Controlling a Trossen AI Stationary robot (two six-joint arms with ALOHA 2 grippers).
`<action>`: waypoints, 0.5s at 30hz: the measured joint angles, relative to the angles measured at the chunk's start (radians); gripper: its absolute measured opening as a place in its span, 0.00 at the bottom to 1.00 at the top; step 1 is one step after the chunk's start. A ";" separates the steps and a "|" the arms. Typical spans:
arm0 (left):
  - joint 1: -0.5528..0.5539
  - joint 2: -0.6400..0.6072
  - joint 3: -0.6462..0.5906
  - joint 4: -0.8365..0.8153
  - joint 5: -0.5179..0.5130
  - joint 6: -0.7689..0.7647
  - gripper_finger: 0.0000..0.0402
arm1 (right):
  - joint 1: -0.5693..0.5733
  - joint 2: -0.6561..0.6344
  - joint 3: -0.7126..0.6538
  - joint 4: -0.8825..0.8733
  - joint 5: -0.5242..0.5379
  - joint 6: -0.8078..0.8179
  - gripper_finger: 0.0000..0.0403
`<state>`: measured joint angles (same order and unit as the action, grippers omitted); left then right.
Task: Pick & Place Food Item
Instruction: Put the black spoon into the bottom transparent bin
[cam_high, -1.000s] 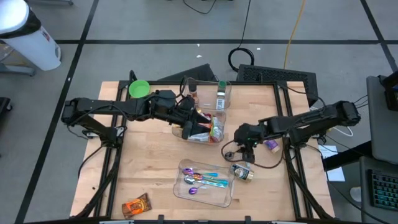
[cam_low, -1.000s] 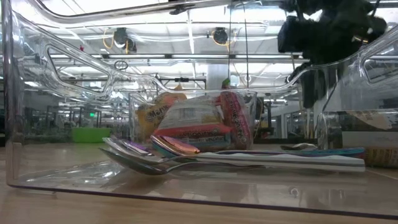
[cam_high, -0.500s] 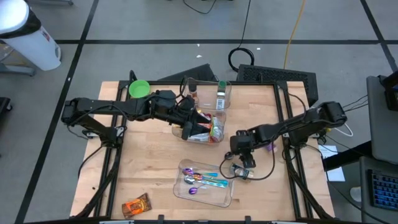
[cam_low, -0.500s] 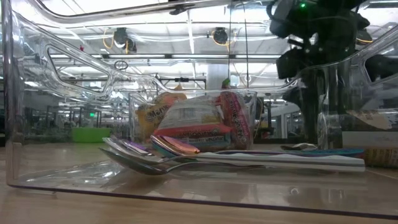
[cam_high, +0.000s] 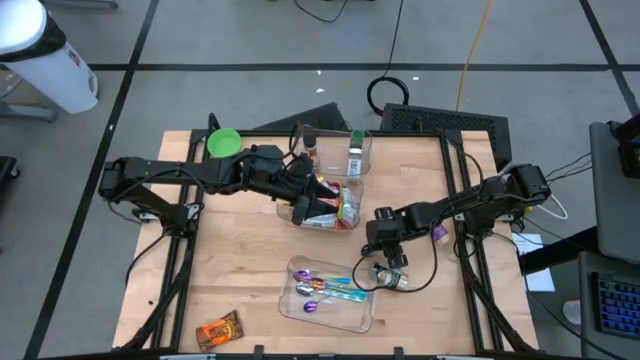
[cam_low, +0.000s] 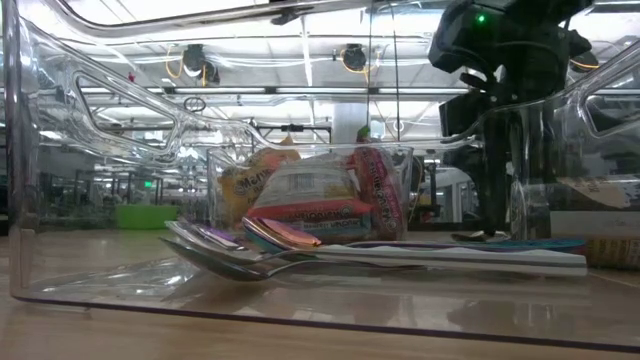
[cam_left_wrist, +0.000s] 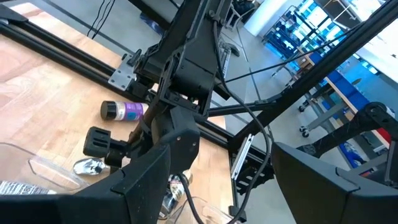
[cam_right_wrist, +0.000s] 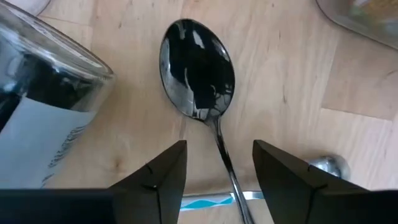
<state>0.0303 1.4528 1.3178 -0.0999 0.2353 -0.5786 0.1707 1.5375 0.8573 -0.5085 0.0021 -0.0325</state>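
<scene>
The right end effector (cam_high: 388, 262) has turned and come down over nearly the same spot and now hangs low beside the clear cutlery tray (cam_high: 362, 318), fingers (cam_right_wrist: 163, 176) parted and empty, straddling a black spoon (cam_right_wrist: 198, 70) on the wood. That looks like lining up a pickup. The left end effector (cam_high: 318, 205) stays open over the snack bin (cam_high: 346, 226). The wrapped snack (cam_high: 219, 329) lies well apart, near the front-left corner.

Your right gripper (cam_high: 386, 262) hangs open over a spoon (cam_right_wrist: 199, 71) on bare wood, hemmed in by a jar (cam_right_wrist: 43, 112) just beside it and the cutlery tray (cam_high: 300, 305). Between that tray and the snack bin (cam_high: 345, 225) lies open tabletop (cam_high: 240, 270).
</scene>
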 joint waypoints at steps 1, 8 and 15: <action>0.000 0.000 0.000 -0.005 0.000 0.000 0.70 | 0.000 0.000 -0.002 0.005 0.000 -0.004 0.41; 0.000 0.000 0.000 -0.017 0.000 0.000 0.70 | 0.000 0.000 -0.036 0.028 -0.003 0.001 0.33; 0.000 0.000 0.000 -0.017 -0.001 0.000 0.70 | -0.001 -0.002 -0.061 0.032 -0.004 0.021 0.28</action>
<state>0.0303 1.4528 1.3178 -0.1173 0.2348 -0.5789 0.1696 1.5356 0.7963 -0.4760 -0.0021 -0.0120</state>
